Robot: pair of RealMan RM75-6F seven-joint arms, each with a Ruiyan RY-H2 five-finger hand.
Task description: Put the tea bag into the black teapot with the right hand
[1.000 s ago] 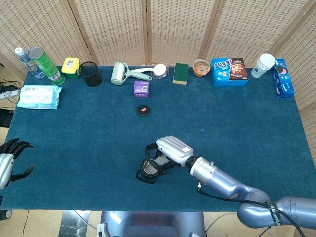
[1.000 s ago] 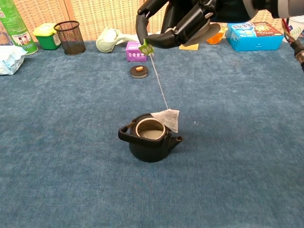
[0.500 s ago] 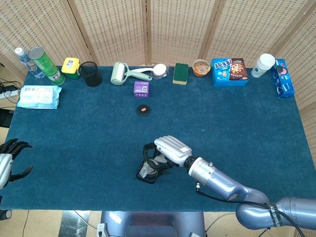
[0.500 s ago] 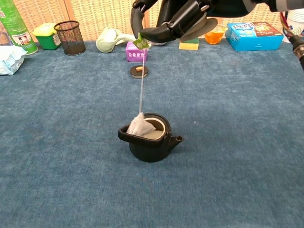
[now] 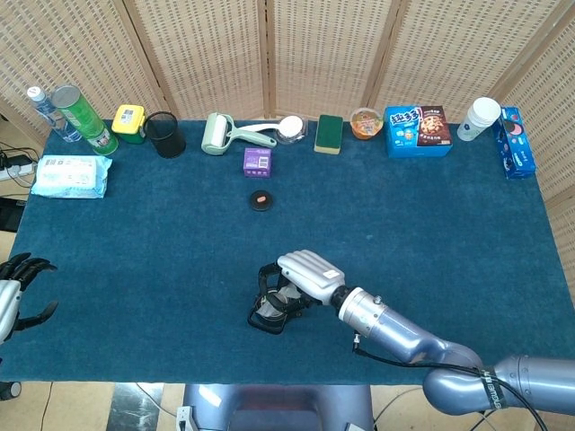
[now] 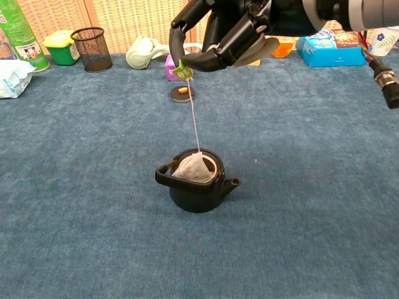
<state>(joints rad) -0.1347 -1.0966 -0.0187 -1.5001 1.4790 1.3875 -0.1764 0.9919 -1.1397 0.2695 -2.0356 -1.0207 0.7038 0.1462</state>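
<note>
Black teapot [image 6: 196,185] sits with its top open so the tea bag [image 6: 192,169] fits in. Right hand [image 6: 218,38] pinches the green tag, holding the bag just over the hole.

Black teapot [image 6: 196,187], white tea bag [image 6: 192,169] with green tag, dark blue table cloth [image 6: 93,187]
</note>
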